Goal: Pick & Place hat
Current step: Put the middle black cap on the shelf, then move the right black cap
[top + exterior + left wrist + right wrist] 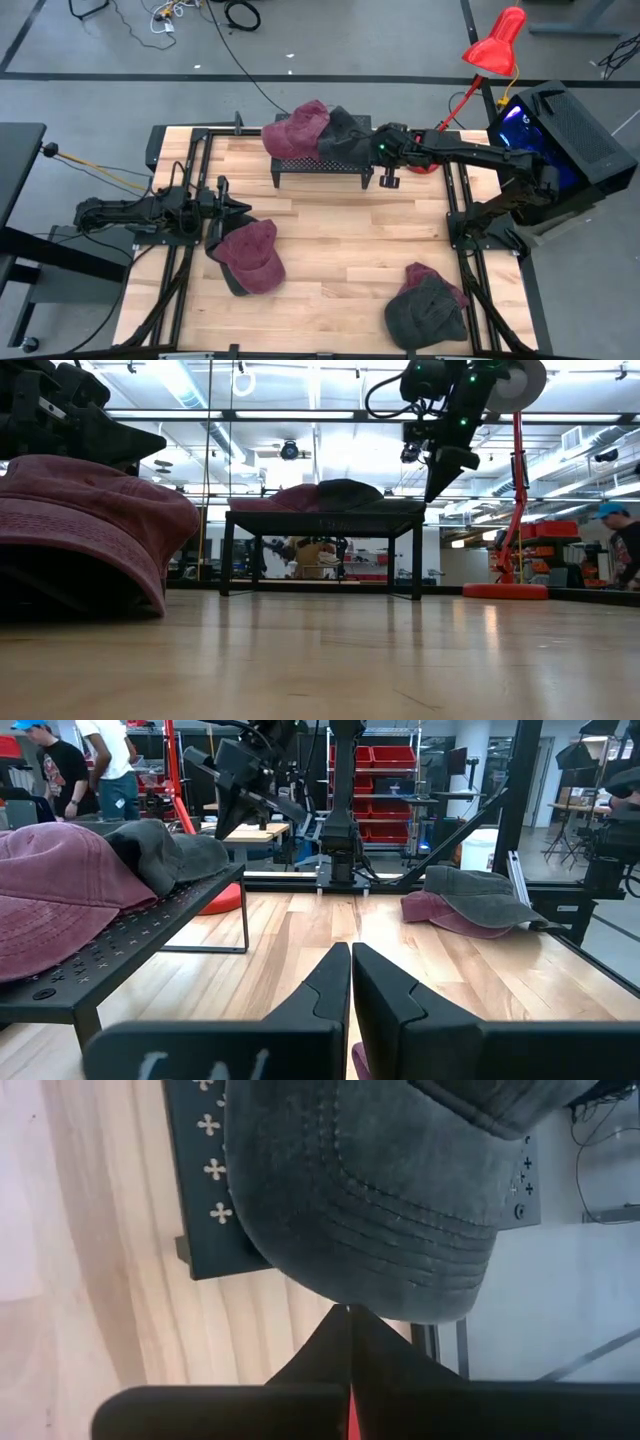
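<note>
1. The black perforated rack (pixel 318 166) is taken as the landmark; a maroon cap (pixel 296 127) and a dark grey cap (pixel 345 132) are seen resting on its top, touching one another.
2. The right gripper (pixel 388 177) is held just off the rack's end nearest the right arm, above table level, with the grey cap's brim directly ahead of it in the right wrist view. Its jaws are pressed together on nothing.
3. The left gripper (pixel 222 208) is found well forward of the rack, toward the left arm's side, touching or just beside a second maroon cap (pixel 252 256) that lies on a dark grey one. Its fingers (pixel 335 982) are all but closed – no cloth is seen between them.
4. A grey-and-maroon pair of caps (pixel 428 305) lies far from the rack, near the table's front edge.
5. The step in hand is judged to be between placements – two caps racked, the loose maroon cap next.
6. For the next move, the left jaws would need to be parted and set over that cap's brim or crown before lifting.
</note>
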`<state>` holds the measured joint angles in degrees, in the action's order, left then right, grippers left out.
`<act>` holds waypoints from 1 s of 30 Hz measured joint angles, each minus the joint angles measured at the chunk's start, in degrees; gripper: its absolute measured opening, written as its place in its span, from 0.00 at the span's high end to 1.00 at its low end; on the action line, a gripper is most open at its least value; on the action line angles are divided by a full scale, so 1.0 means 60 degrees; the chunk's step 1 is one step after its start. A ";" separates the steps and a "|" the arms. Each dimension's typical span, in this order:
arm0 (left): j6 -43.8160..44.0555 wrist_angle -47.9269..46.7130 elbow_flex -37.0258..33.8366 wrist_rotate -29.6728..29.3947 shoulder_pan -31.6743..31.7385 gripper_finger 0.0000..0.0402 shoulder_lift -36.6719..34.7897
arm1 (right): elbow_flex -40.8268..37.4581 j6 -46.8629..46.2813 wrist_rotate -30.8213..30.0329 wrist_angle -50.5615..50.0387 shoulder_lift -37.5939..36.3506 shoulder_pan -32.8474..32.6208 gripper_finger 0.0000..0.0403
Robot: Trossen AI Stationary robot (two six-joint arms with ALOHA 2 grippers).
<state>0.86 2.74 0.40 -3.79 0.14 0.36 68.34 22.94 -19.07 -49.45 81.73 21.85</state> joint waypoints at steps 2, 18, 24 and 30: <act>0.0003 0.0000 0.0002 0.0000 0.0003 0.95 0.0000 | 0.0000 -0.0051 -0.0118 0.0003 0.0000 0.0064 1.00; 0.0000 0.0000 0.0001 0.0000 0.0004 0.95 0.0000 | 0.0000 -0.0246 -0.1153 -0.0070 -0.0694 0.0141 1.00; 0.0000 0.0000 0.0002 0.0000 0.0002 0.95 0.0000 | 0.0000 -0.0244 -0.0442 -0.0300 -0.1247 0.0073 0.99; 0.0002 0.0000 0.0004 0.0000 0.0000 0.95 0.0000 | 0.0000 -0.0248 0.0763 -0.0694 -0.1587 -0.0042 0.97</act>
<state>0.88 2.74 0.43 -3.79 0.14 0.36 68.34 21.45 -14.49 -53.62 72.21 21.59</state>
